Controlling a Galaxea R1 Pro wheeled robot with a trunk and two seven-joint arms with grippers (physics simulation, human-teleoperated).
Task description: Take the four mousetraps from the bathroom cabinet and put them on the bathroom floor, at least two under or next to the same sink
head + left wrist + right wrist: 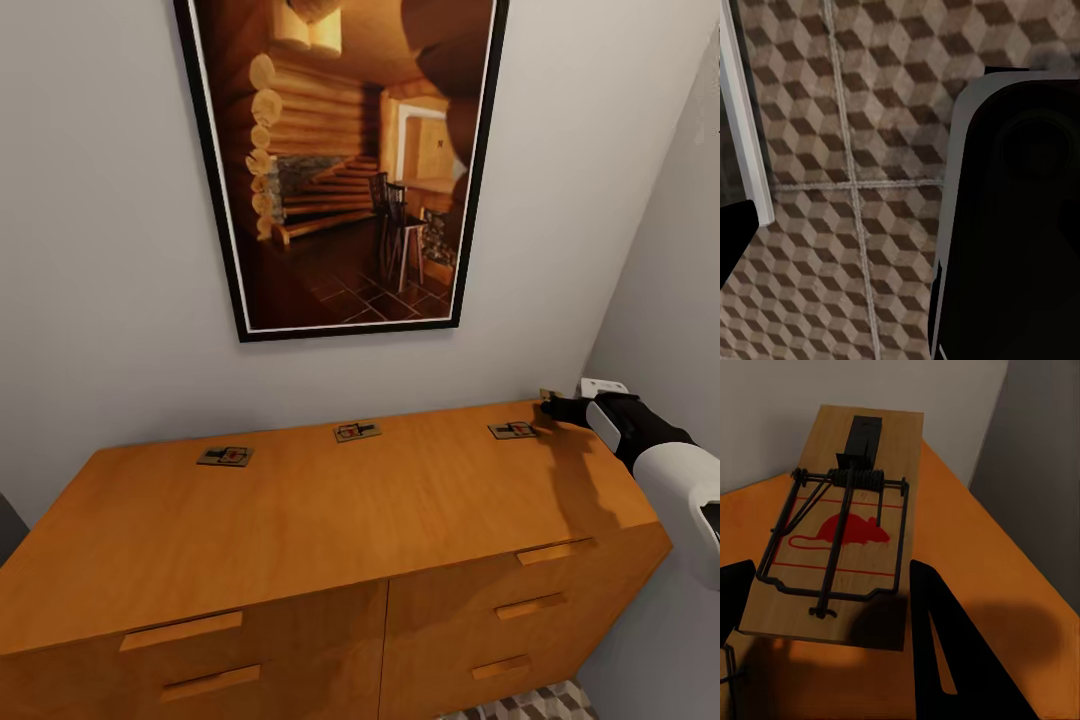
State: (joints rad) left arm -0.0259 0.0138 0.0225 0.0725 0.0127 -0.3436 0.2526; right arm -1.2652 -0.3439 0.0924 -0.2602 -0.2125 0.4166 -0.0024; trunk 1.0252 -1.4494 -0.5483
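Holding the fourth mousetrap (840, 529) above the cabinet's (330, 520) far right corner.
The right hand (832, 607) is closed, fingers gripping its near end; three other mousetraps (225, 456) lie along the top. Next, I judge: carry it away from the cabinet.

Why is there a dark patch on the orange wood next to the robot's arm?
Head view: the right arm throws a shadow across the cabinet top. Right wrist view: the same shadow darkens the wood below the mousetrap, between the dark fingers.
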